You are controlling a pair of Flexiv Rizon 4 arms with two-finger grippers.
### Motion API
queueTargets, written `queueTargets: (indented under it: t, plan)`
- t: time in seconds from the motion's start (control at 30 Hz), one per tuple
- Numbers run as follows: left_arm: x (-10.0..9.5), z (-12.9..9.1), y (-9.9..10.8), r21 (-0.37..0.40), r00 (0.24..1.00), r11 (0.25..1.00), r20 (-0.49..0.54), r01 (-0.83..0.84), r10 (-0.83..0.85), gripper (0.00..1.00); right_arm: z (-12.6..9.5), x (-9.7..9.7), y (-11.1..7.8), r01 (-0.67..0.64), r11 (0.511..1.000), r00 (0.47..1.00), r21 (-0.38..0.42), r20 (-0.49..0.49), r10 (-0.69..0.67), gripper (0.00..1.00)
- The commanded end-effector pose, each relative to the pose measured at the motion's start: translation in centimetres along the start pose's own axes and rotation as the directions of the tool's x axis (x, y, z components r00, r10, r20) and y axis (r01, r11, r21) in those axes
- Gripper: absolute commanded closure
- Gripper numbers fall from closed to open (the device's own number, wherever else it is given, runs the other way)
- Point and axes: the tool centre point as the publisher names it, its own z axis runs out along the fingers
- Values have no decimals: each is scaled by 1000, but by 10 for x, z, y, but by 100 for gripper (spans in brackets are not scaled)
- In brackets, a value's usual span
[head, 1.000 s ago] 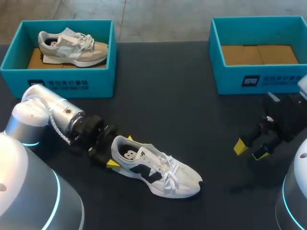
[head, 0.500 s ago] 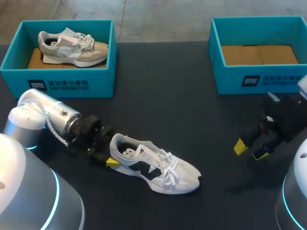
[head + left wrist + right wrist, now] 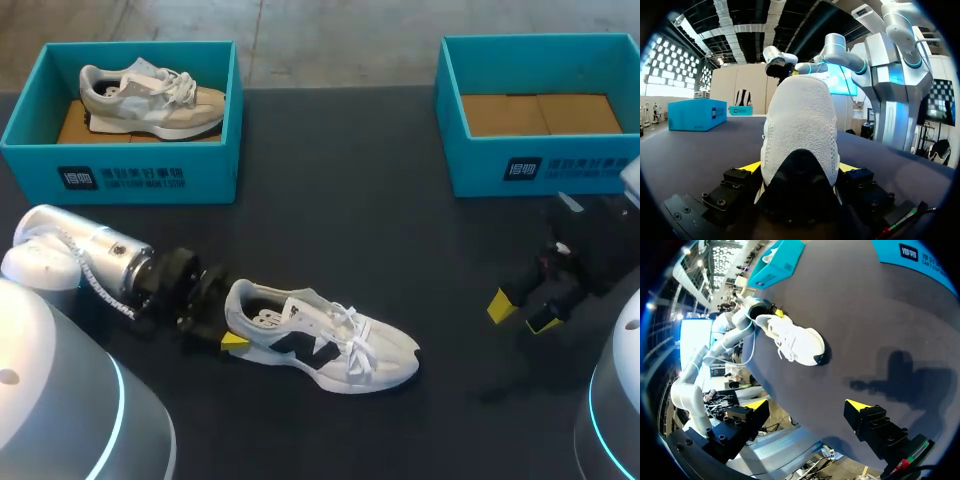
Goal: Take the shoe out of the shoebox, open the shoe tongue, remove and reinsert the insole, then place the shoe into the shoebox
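Overhead: left pincer [image 3: 229,320] is pinching the white shoe [image 3: 320,340] by its heel on the bench [image 3: 400,250], well apart from the empty shoebox [image 3: 540,165]; right pincer [image 3: 522,313] is hanging spread.
Left wrist: yellow tips are squeezing the heel of the white shoe [image 3: 800,125].
Right wrist: right pincer [image 3: 806,405] is hovering spread, white shoe [image 3: 795,340] well ahead.

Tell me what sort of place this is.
Probably a robot test bench for shoe handling: a dark table bears a left shoebox holding a grey sneaker and a right shoebox with no shoe, while the left gripper is shut on a white sneaker's heel and the right gripper hangs open.
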Motion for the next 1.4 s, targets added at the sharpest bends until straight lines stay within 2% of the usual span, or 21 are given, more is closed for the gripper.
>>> queueTargets:
  t: [0.03,0.13,0.17,0.2,0.23,0.27,0.3,0.4,1.4]
  plan:
    - [4,2,-3,-9,999,1000,44,5,-5,100,1,1,-1,-2,1000,1000,-1,3,2,0]
    - [4,2,-3,-11,999,1000,47,10,-10,100,1,1,-1,-2,1000,1000,-1,3,2,0]
    - [4,2,-2,-12,999,1000,46,12,-11,89,1,1,-1,-2,1000,1000,-1,3,2,0]
    - [4,2,-2,-12,999,1000,45,12,-11,60,1,1,-1,-2,1000,1000,-1,3,2,0]
    - [4,2,-2,-14,999,1000,43,14,-13,53,1,1,-1,-2,1000,1000,-1,3,2,0]
    - [3,2,-2,-14,999,1000,40,15,-14,28,1,1,-1,-2,1000,1000,-1,3,2,0]
    - [3,2,-2,-15,999,1000,38,15,-14,15,1,1,-1,-2,1000,1000,-1,3,2,0]
    - [2,1,-2,-13,999,1000,30,17,-17,0,1,1,-1,-2,1000,1000,-1,3,2,0]
    - [-1,23,3,-39,1000,999,-10,22,-23,0,1,1,-1,-2,1000,1000,-1,3,2,0]
